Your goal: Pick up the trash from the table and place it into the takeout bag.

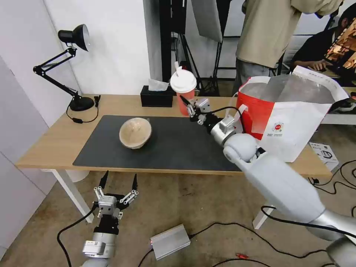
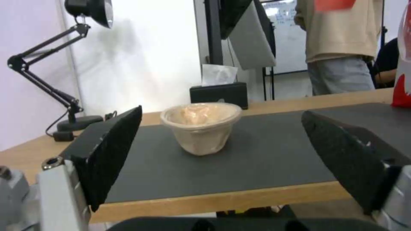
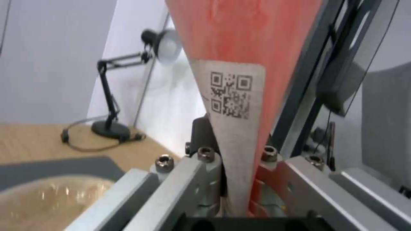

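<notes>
Right claw (image 1: 190,106) clamped on tall red paper cup with white lid (image 1: 184,91); left claw (image 1: 118,183) apart, idle in front of worktop (image 1: 55,141); judgement: keep cup upright, clear red-and-white foil-lined bag (image 1: 289,118) rim before releasing.

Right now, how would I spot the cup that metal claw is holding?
Find the big red-and-white takeout bag on the light-wood table. Beside it, the right gripper holds a tall red drink cup above the tabletop. Unlike the beige lidded bowl, it has a white lid.
</notes>
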{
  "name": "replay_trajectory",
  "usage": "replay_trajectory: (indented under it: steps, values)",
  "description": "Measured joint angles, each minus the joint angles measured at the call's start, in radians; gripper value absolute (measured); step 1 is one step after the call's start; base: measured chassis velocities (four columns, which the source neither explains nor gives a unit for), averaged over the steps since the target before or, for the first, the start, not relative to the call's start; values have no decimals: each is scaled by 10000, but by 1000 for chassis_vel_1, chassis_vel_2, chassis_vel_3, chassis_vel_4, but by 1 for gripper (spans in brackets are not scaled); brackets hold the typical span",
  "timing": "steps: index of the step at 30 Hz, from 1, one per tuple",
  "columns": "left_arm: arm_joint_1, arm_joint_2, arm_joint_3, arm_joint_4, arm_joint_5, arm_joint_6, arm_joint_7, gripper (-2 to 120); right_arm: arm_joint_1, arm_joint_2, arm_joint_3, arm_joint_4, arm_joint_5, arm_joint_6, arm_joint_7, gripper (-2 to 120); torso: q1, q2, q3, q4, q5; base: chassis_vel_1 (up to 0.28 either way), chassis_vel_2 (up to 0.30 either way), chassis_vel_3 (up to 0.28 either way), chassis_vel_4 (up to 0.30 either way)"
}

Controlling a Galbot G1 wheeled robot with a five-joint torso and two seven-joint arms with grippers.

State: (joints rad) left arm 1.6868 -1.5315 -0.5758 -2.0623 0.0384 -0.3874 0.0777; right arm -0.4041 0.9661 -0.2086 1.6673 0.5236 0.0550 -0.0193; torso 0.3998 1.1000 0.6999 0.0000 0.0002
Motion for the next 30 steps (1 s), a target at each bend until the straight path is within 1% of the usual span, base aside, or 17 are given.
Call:
replay_trajectory:
  steps: [1, 5, 6, 10, 11, 13, 14, 18, 19, 23, 24, 27, 30]
  values:
    - [0, 0, 0, 0, 0, 0, 0, 100, 0, 0, 0, 0, 0, 0, 0, 4, 0, 0, 0, 0, 0, 0, 0, 0, 0]
    - [94, -15, 17, -127, 50, 0, 0, 100, 164, -484, 209, 688, 505, -24, 102, 4, 0, 0, 0, 1, -1, 0, 0, 0, 0]
    - [94, -15, 17, -127, 50, 0, 0, 100, 164, -484, 209, 688, 505, -24, 102, 4, 0, 0, 0, 1, -1, 0, 0, 0, 0]
    - [130, -15, 29, -217, 61, -17, -1, 100, 195, -978, 527, 1276, 844, -39, 250, 4, 0, 0, 0, 0, 0, 0, 0, 0, 0]
    - [130, -15, 29, -217, 61, -17, -1, 100, 195, -978, 527, 1276, 844, -39, 250, 4, 0, 0, 0, 0, 0, 0, 0, 0, 0]
    - [132, -14, 52, -260, 64, -20, -1, 100, 196, -1299, 727, 1608, 1038, -53, 369, 4, 0, 0, 0, 0, 1, 0, 0, 0, 0]
    - [132, -14, 52, -260, 64, -20, -1, 100, 196, -1299, 727, 1608, 1038, -53, 369, 4, 0, 0, 0, 0, 1, 0, 0, 0, 0]
    - [133, 12, 89, -263, 71, -39, 0, 100, 182, -1947, 1085, 2151, 1336, -74, 556, 4, 0, 0, 0, 0, 0, 0, 0, 0, 0]
    - [133, 12, 89, -263, 71, -39, 0, 100, 182, -1947, 1085, 2151, 1336, -74, 556, 4, 0, 0, 0, 0, 0, 0, 0, 0, 0]
    - [87, 51, 130, -262, 78, -57, 2, 100, 133, -2532, 1460, 2539, 1537, -78, 657, 4, 2, 1, 0, 0, -1, 0, 0, 0, 0]
    - [87, 51, 130, -262, 78, -57, 2, 100, 133, -2532, 1460, 2539, 1537, -78, 657, 4, 2, 1, 0, 0, -1, 0, 0, 0, 0]
    - [50, 72, 180, -243, 102, -60, 4, 100, 63, -2996, 1822, 2741, 1612, -78, 679, 4, 1, 0, 0, 0, 0, 0, 0, 0, 0]
    - [36, 90, 194, -226, 122, -64, 6, 100, 0, -3250, 2056, 2826, 1621, -78, 679, 4, 2, 0, 0, -1, -1, 0, 0, 0, 0]
